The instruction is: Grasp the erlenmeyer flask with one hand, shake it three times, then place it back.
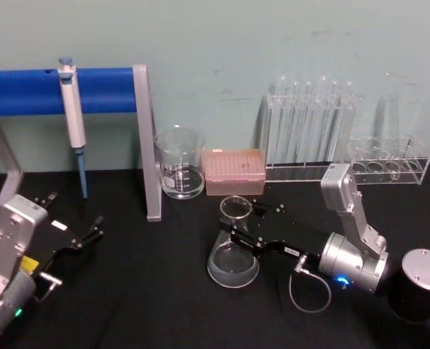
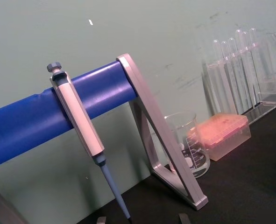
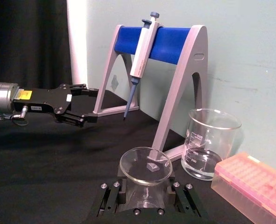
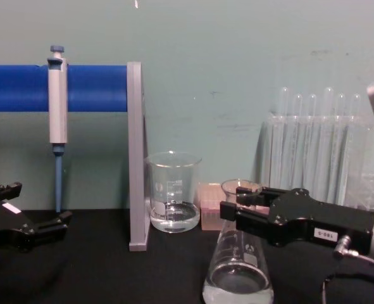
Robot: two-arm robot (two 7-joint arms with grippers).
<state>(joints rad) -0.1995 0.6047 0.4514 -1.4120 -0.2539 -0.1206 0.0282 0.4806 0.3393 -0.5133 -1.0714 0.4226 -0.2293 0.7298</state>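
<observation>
My black boxy right gripper (image 1: pixel 241 234) has its 2 flat fingers around the neck of the clear cone-shaped glass flask (image 1: pixel 233 256), which stands on the black table (image 1: pixel 149 291) before the beaker (image 1: pixel 180 163), so I judge the 3 shakes are done and letting go comes next.

Beaker (image 3: pixel 211 142) grads: 300, 200.

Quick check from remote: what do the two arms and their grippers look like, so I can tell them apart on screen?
Both have silver-grey arm links and black boxy grippers. The right gripper carries a white label with printed numerals, a silver connector with a looping grey cable, and a blue light on its round wrist joint. The left gripper has a blank white sticker, a yellow label behind it, and a green light on the arm.
</observation>
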